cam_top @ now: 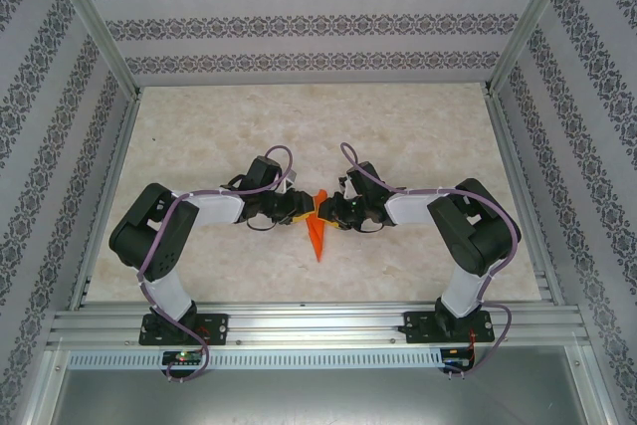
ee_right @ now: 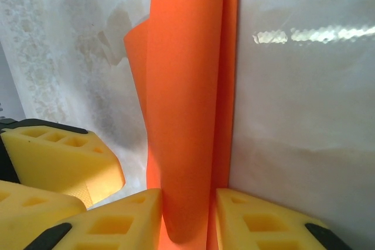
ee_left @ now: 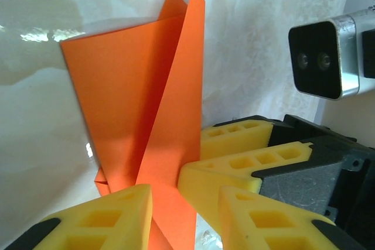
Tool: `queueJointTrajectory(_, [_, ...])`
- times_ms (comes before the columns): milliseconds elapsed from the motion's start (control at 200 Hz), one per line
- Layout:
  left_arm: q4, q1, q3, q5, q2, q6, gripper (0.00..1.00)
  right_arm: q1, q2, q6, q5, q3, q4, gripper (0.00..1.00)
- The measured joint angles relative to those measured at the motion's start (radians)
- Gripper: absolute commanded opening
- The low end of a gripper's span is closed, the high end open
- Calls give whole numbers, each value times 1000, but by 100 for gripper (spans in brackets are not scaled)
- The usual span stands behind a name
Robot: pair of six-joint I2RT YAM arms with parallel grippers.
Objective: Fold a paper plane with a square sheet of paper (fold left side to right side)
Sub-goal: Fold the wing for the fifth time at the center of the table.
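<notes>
The orange paper plane [cam_top: 318,236] lies at the table's middle as a narrow dart, nose toward the arms. Its rear end is lifted between the two grippers. In the left wrist view the paper plane [ee_left: 146,103] stands up with flaps splayed. My left gripper [ee_left: 187,226] is open: the paper rests against one of its fingers [ee_left: 99,221], the other stands apart. The right gripper's yellow fingers [ee_left: 234,162] press in from the right. In the right wrist view my right gripper [ee_right: 188,221] is part open, the curled paper plane [ee_right: 187,115] between its fingers.
The marble-patterned table [cam_top: 418,136] is walled by patterned panels and an aluminium frame [cam_top: 299,320] along the near edge. The left gripper [cam_top: 302,208] and right gripper [cam_top: 334,211] nearly touch at the centre. The right wrist camera [ee_left: 322,57] sits close by.
</notes>
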Motion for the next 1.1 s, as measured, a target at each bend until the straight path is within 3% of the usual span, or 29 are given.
queueJointTrajectory(445, [5, 0, -5, 0, 32, -7, 38, 0, 0, 3, 0, 0, 8, 31])
queueJointTrajectory(724, [25, 0, -9, 8, 53, -15, 30, 0, 0, 3, 0, 0, 10, 31])
queueJointTrajectory(1099, [45, 0, -15, 11, 67, -32, 11, 0, 0, 3, 0, 0, 11, 31])
